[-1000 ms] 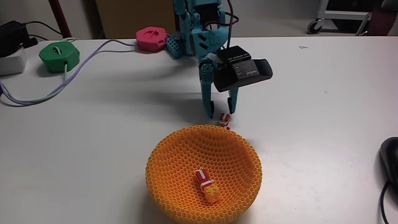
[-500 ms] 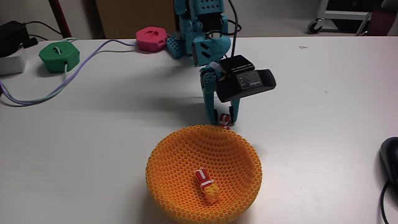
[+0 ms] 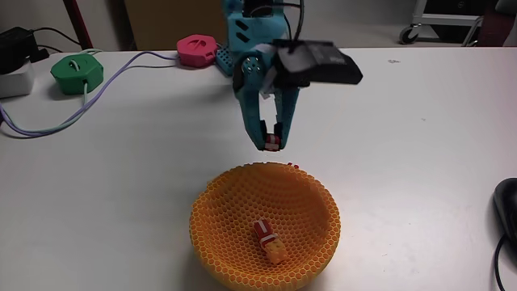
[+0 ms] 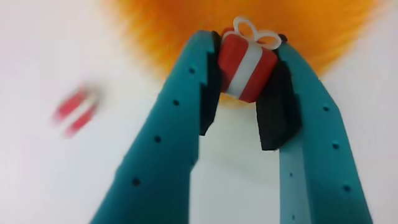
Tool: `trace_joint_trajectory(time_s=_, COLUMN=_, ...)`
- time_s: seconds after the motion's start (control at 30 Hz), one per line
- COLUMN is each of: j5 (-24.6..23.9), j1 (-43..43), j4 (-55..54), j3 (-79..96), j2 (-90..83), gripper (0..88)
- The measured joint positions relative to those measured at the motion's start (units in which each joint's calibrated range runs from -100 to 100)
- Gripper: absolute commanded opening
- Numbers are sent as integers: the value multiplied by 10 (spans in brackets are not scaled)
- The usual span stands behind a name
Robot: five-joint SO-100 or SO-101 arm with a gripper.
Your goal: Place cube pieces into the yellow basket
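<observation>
Wrist view, item 1: end effector (image 4: pixel 252 93), teal w/ black pads, clamped on a red-and-white striped cube piece (image 4: pixel 247 67) w/ a white bow on top; piece sits at the fingertips, pinched from both sides. Orange blur of the yellow basket (image 4: pixel 186 25) lies beyond at 12 o'clock. A second striped cube piece (image 4: pixel 76 111), blurred, lies on the white tabletop (image 4: pixel 56 180) at 9 o'clock of the fingers.

Fixed view, item 2: end effector (image 3: pixel 273 145) hangs clear of the tabletop (image 3: pixel 121 178), held piece (image 3: pixel 274 145) w/ it, just off the basket's far rim.

Item 3: yellow basket (image 3: pixel 222 202), honeycomb walls, near front centre. Inside, at the bottom: one striped piece (image 3: pixel 262 229) touching one yellow-orange piece (image 3: pixel 276 251).

Item 4: a red speck (image 3: pixel 294 167) at the basket's far rim, approx. 12 o'clock; prob. the loose piece, too small to tell.

Step in hand, as we judge it: carry phase, third piece gripped and lifted, not yet over the bowl.

Next move calls for: travel toward 6 o'clock in the fixed view until piece is above the basket's hollow, staying above the rim, then parting the fingers. One loose piece would remain after.
</observation>
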Motion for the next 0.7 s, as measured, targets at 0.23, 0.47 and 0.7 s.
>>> trace_joint_trajectory(time_s=0.23, j5=-38, j1=-3, j4=-134, j3=-68, j2=146, gripper=172)
trace_joint_trajectory(time_s=0.47, j5=-16, j1=-2, j4=-144, j3=-95, j2=177, gripper=220)
trace_joint_trajectory(time_s=0.7, j5=-6, j1=-20, j4=98, j3=-81, j2=53, gripper=215)
